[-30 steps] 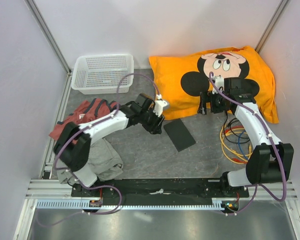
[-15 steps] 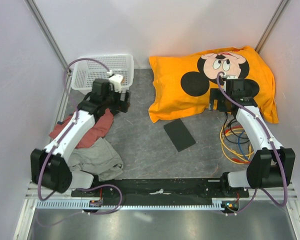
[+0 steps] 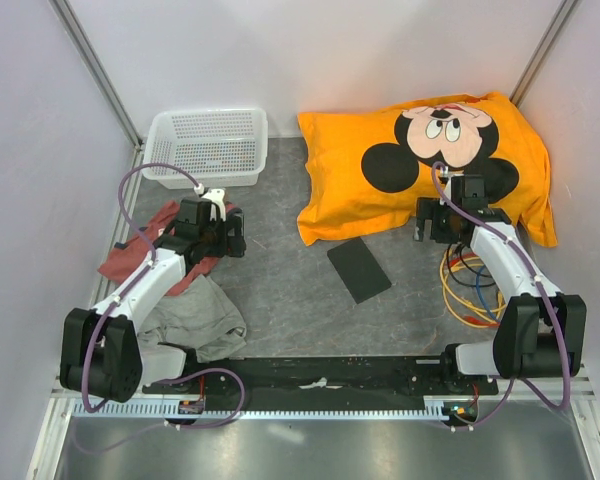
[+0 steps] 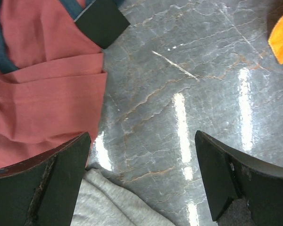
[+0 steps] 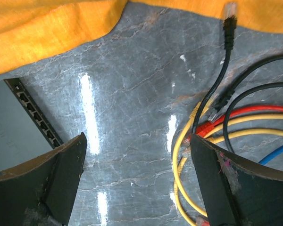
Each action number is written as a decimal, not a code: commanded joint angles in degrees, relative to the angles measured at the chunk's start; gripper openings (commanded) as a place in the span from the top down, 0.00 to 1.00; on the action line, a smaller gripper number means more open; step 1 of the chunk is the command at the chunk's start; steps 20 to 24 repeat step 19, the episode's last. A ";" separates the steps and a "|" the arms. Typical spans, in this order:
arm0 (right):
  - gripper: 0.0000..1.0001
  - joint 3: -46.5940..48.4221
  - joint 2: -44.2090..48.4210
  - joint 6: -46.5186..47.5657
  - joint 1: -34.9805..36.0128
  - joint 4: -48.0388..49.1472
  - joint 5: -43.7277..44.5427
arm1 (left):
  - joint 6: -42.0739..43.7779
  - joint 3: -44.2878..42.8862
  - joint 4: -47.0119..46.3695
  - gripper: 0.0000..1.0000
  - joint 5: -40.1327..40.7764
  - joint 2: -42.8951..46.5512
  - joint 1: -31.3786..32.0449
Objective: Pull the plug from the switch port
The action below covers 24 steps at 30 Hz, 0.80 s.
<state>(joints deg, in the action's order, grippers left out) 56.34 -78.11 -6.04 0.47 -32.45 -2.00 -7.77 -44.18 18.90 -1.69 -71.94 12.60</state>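
The switch [image 3: 359, 269] is a flat black box lying on the grey floor in the middle; in the right wrist view its row of ports [image 5: 35, 117] faces me and the ones that show hold nothing. A black cable's plug [image 5: 229, 19] lies loose by the pillow's edge, apart from the switch. My right gripper [image 3: 427, 220] [image 5: 137, 137] hangs open over bare floor between the switch and the cables. Far to the left, my left gripper [image 3: 235, 235] [image 4: 142, 136] is open over the floor beside the clothes, with nothing between its fingers.
A tangle of yellow, red, blue and black cables [image 3: 470, 285] lies at the right. An orange pillow [image 3: 420, 150] fills the back right and a white basket [image 3: 208, 145] the back left. A red cloth [image 4: 47, 94] and a grey cloth [image 3: 195, 320] lie left. A black rail [image 3: 320, 375] runs along the front.
My left arm has swung away from beside the switch, past the basket, to the clothes at the left, and its jaws have opened. The right gripper has drawn back a little off the pillow.
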 commanded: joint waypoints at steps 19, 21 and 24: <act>0.02 -3.08 2.34 -2.13 -3.37 3.44 -6.52 | -10.95 2.70 -9.84 0.01 -18.00 -0.65 -0.91; 0.02 -3.08 2.34 -2.13 -3.37 3.44 -6.52 | -10.95 2.70 -9.84 0.01 -18.00 -0.65 -0.91; 0.02 -3.08 2.34 -2.13 -3.37 3.44 -6.52 | -10.95 2.70 -9.84 0.01 -18.00 -0.65 -0.91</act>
